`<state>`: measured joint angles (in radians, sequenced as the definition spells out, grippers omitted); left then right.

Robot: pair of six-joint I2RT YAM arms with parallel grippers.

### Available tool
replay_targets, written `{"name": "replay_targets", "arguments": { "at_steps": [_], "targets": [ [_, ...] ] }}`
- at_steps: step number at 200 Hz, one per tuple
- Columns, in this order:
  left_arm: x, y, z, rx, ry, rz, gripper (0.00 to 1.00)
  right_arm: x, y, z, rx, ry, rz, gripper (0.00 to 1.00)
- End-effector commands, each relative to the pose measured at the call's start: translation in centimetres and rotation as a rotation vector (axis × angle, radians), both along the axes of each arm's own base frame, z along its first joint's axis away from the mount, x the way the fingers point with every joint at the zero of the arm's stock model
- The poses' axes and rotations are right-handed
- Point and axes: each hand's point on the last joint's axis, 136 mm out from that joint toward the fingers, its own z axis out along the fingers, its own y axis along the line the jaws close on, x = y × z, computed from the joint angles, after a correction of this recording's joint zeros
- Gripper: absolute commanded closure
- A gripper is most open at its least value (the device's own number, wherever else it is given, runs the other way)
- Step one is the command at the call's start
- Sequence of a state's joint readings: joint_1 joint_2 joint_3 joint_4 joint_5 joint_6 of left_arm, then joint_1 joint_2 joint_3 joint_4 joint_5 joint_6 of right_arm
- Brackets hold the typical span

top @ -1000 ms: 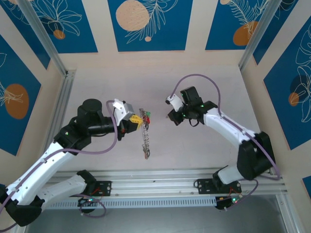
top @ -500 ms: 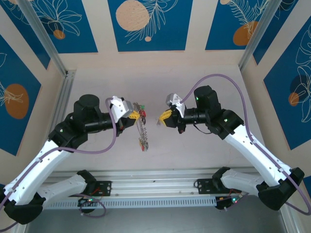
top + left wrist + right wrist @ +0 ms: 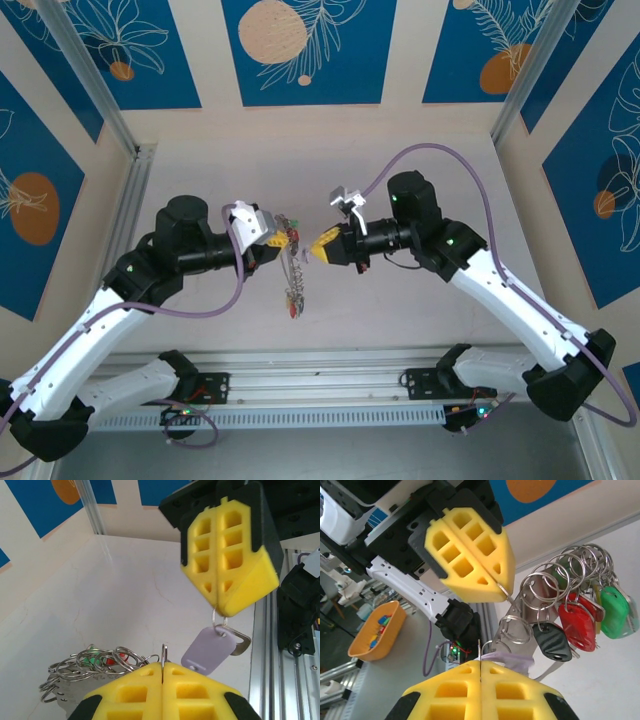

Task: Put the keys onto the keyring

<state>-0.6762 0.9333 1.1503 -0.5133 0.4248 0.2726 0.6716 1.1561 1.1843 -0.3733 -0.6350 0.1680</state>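
Top view, left gripper (image 3: pixel 281 240): clenched on the upper end of the keyring (image 3: pixel 294 278), above the pale table (image 3: pixel 420 150).
Top view, keyring: it hung edge-on below that grip as a thin streak. Its keys (image 3: pixel 291 308) were too small to tell apart beyond red and green specks.
Top view, right gripper (image 3: pixel 322 246): fingers pressed together, tip just beside the left one. What it pinched was too small to see.
Left wrist view, own fingers: closed on a thin metal edge of the keyring. Rings with red and green heads were bunched behind, partly cut off by the pads.
Left wrist view, right gripper: above, pinching the small split ring of the lilac key (image 3: pixel 209 652), whose blade sat half hidden behind its tag.
Right wrist view, own fingers: shut on a thin wire, with the lilac tag just behind.
Right wrist view, left gripper: gripping the loop, from which a black key (image 3: pixel 552 641), a red key (image 3: pixel 577 625) and a green key (image 3: pixel 615 611) hung on small rings.
Right wrist view, background: an orange tray (image 3: pixel 372 637) of coloured bits, blurred.
Writing: any print on the tags was too blurred to read.
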Motion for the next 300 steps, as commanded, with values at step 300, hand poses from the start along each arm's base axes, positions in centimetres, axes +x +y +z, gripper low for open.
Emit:
{"name": "replay_targets", "arguments": {
  "at_steps": [300],
  "targets": [
    [-1.2, -0.1, 1.9, -0.054, -0.078, -0.064, 1.0, 2.7, 2.4, 0.3, -0.029, 0.178, -0.035, 1.0]
  ]
}}
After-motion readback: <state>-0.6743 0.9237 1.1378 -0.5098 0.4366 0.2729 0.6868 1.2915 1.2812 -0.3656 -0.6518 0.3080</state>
